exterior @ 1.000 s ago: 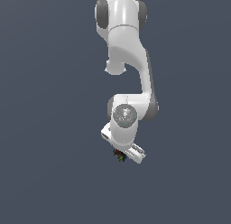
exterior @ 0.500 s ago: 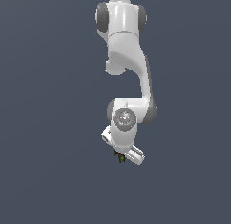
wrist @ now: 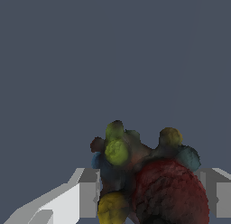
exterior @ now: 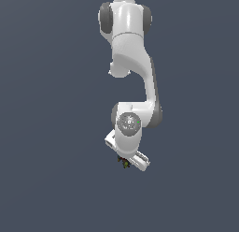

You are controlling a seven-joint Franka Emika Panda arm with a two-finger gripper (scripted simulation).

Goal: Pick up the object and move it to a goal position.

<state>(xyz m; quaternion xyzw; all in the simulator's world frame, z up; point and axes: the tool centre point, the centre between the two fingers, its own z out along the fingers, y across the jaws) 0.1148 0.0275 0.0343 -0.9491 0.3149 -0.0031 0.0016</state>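
The object point(wrist: 144, 178) is a dark lumpy cluster with red, yellow, green and blue bumps. In the wrist view it sits between my two white fingers point(wrist: 83, 198), which press on it from both sides. In the exterior view it shows as a tiny dark speck point(exterior: 124, 163) under the white hand. My gripper point(exterior: 125, 161) is shut on it and holds it where it lies on the ground, in the lower middle of the exterior view. No goal marker shows.
Only a plain dark grey-blue background shows around the white arm point(exterior: 133, 62). No table, edge or other thing is in view.
The arm has barely moved, and the hand with the object in it is in about the same place in the exterior view. The gripper has just closed on the object.
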